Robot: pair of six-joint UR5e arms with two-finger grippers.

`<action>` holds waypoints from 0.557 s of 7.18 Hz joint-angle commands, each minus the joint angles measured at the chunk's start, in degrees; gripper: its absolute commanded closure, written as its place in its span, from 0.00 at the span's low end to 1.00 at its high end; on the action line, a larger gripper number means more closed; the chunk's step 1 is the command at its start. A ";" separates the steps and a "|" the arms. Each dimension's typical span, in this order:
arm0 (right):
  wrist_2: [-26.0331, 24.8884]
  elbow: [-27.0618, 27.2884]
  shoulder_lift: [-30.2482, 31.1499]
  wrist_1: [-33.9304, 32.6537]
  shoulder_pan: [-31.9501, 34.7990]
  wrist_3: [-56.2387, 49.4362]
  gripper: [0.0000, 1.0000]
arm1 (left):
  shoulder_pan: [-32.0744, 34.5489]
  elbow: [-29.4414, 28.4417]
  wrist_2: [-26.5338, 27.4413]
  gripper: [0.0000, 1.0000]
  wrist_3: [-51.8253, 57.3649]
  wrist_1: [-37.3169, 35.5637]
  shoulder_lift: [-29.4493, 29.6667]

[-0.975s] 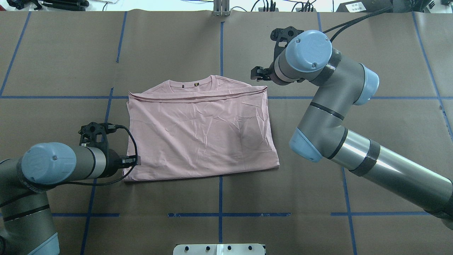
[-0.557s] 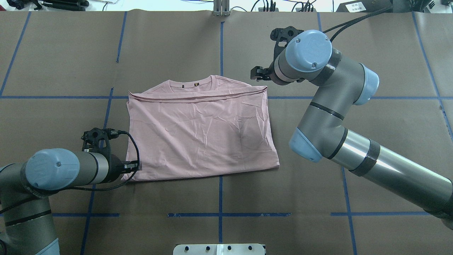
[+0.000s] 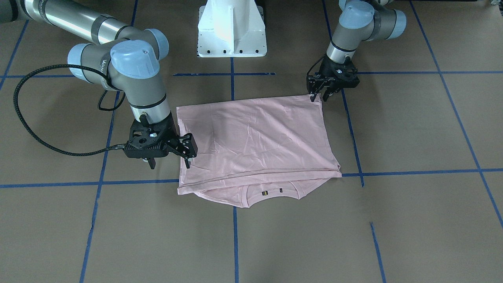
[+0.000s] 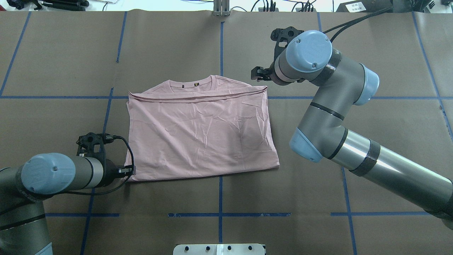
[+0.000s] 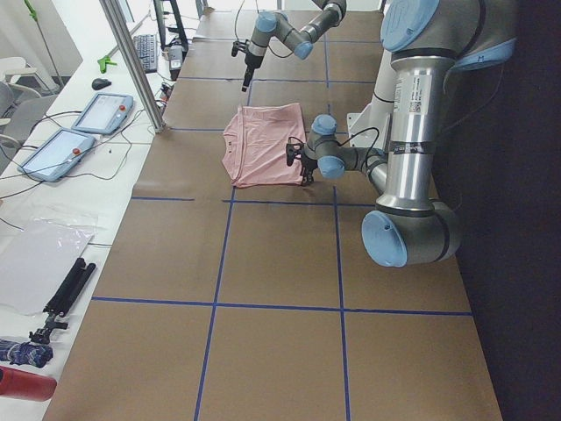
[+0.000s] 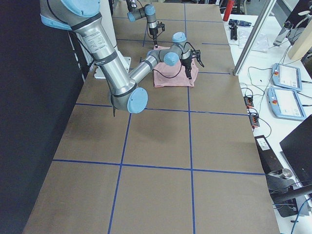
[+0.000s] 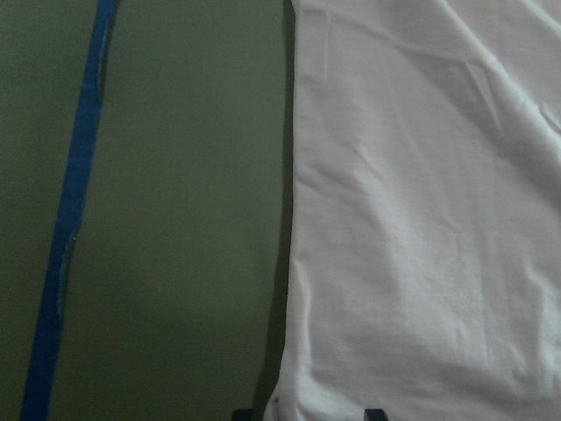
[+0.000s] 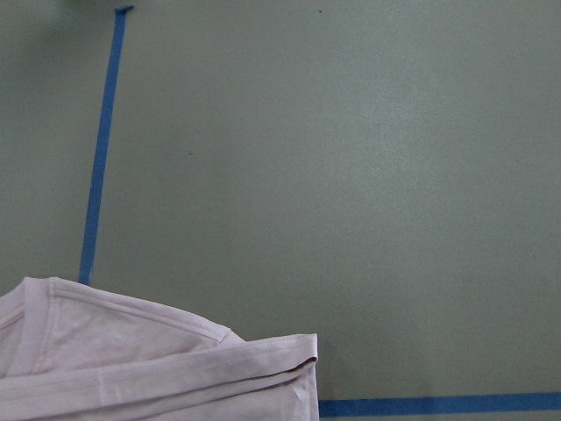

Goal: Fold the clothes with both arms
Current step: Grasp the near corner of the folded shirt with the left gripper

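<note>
The pale pink T-shirt lies folded flat mid-table with its collar at the far edge; it also shows in the front view. Its print is hidden. My left gripper is low at the shirt's near left corner. The left wrist view shows its two fingertips apart, either side of the shirt edge. My right gripper is open and empty just above the shirt's far right corner; that corner shows in the right wrist view.
The brown paper table cover carries a grid of blue tape lines. The white pedestal base stands at the robot's edge. Tablets and cables lie on the white side desk beyond the far edge.
My left gripper has moved back toward the robot and slightly left, from the shirt's left edge to its near left corner. The right arm and the shirt have not moved.
</note>
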State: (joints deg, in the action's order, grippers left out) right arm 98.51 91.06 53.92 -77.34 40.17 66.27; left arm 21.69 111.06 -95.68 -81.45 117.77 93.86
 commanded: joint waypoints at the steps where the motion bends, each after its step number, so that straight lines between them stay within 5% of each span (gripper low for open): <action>1: -0.07 -0.01 0.05 0.00 0.09 0.00 0.00 | -0.50 0.29 -0.12 0.55 -0.03 0.00 0.01; 4: -0.07 -0.01 0.05 0.00 0.09 0.00 0.00 | -1.65 0.29 0.06 0.63 -0.12 0.00 0.01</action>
State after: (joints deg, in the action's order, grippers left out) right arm 98.44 91.06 53.96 -77.34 40.25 66.27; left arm 20.33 111.34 -95.72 -81.53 117.77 93.87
